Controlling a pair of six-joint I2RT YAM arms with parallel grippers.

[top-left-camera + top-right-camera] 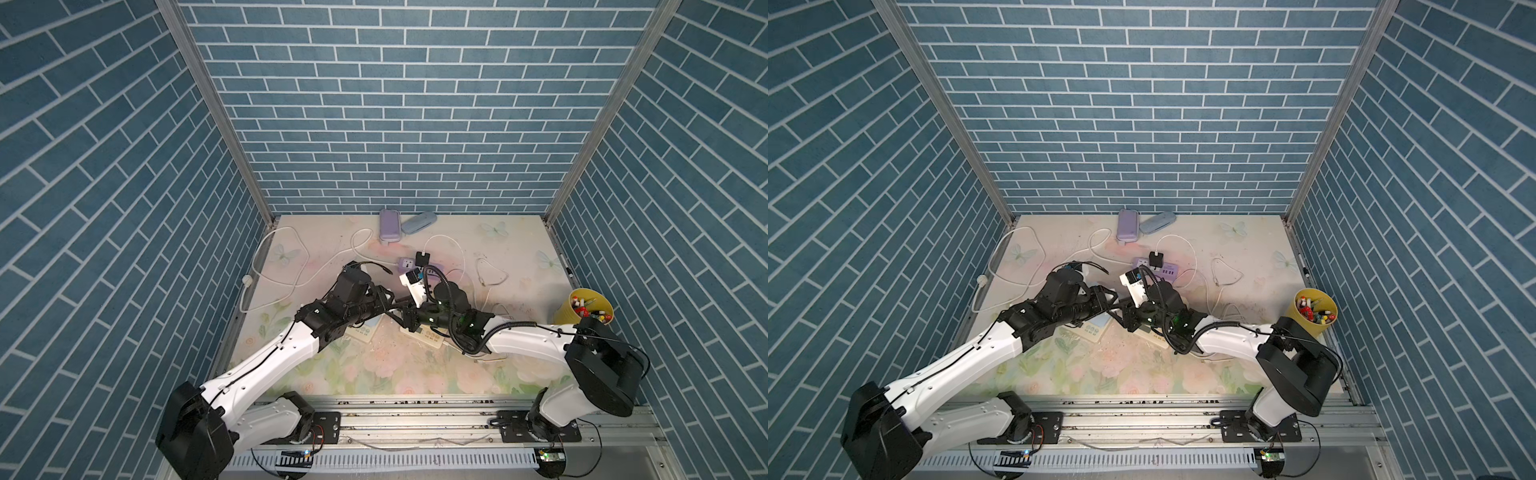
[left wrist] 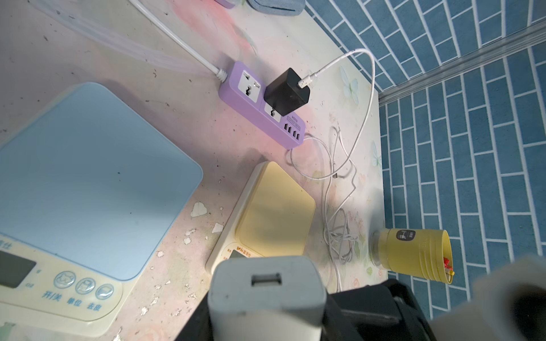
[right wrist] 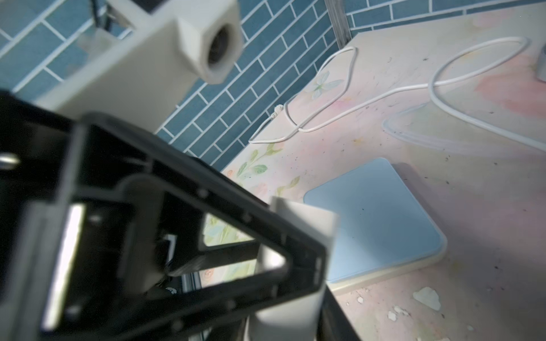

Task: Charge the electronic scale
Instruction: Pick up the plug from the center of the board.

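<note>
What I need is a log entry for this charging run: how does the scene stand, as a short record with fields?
left gripper: shut on white USB adapter
right gripper: close beside left gripper, jaws unclear
scales: blue scale and yellow scale, flat, side by side
purple power strip: black charger with white cable plugged in; one free socket
yellow cup: holds small items

Purple case [image 1: 389, 225] lies beside blue case [image 1: 419, 222], yellow cup [image 1: 563, 314] well apart.

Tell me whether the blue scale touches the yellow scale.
Apart. The left wrist view shows bare table between the blue scale and the yellow scale.
</note>
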